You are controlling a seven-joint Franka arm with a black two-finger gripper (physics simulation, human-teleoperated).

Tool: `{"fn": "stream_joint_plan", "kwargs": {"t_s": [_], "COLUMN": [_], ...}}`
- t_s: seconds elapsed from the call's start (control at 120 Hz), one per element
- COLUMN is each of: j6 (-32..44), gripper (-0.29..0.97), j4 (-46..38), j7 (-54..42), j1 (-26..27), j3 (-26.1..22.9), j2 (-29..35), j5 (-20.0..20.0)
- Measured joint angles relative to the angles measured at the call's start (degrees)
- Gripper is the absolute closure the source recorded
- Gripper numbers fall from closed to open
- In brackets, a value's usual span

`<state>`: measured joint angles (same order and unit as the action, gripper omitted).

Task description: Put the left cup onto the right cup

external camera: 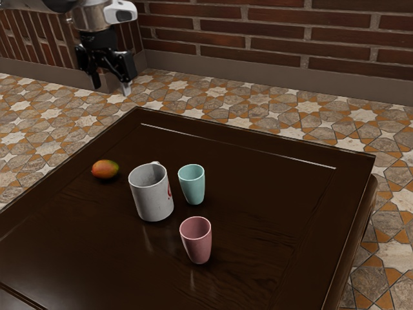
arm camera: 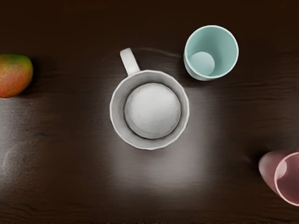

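Note:
Three vessels stand upright on the dark wooden table (external camera: 271, 213). A teal cup (external camera: 191, 183) (arm camera: 211, 52) is behind a pink cup (external camera: 195, 239) (arm camera: 282, 177), and a larger white mug (external camera: 151, 192) (arm camera: 149, 109) with a handle stands to the exterior view's left of the teal cup. My gripper (external camera: 111, 82) hangs high above the white mug. It is open, with nothing between its fingers. The wrist view looks straight down into the white mug.
A mango (external camera: 104, 169) (arm camera: 14, 74) lies on the table to the exterior view's left of the mug. A brick wall (external camera: 271, 32) runs behind the table, with patterned tile floor (external camera: 258, 103) around it. The table's right half is bare wood.

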<state>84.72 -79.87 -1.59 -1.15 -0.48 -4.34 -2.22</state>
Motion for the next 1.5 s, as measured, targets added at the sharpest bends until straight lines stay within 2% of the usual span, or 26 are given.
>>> {"fn": "stream_joint_plan", "kwargs": {"t_s": [0.142, 0.25, 0.417, 0.525, 0.825, 1.308, 1.342, 1.5], "j6": [-0.5, -0.5, -0.5, 1.5, 12.4, 25.4, 25.9, 27.7], "gripper": [0.0, 0.0, 0.0, 0.0, 0.0, 0.0, 0.05, 0.46], "j4": [0.2, 6.5, 24.5, 27.9, 14.8, 4.0, 3.8, 3.7], "j7": [0.7, 1.3, 2.1, 2.5, 4.6, 7.9, 8.0, 8.5], "j1": [1.1, 1.5, 2.5, 3.1, 3.5, 3.1, 3.0, 2.9], "j3": [0.0, 0.2, -0.2, -1.6, -6.5, -7.7, -7.7, -7.6], "j2": [-2.4, -12.7, -29.4, -35.0, -36.0, -36.9, -37.0, -37.2], "j5": [-0.1, -0.4, -0.6, -0.5, -0.4, -0.2, -0.2, -0.6]}}
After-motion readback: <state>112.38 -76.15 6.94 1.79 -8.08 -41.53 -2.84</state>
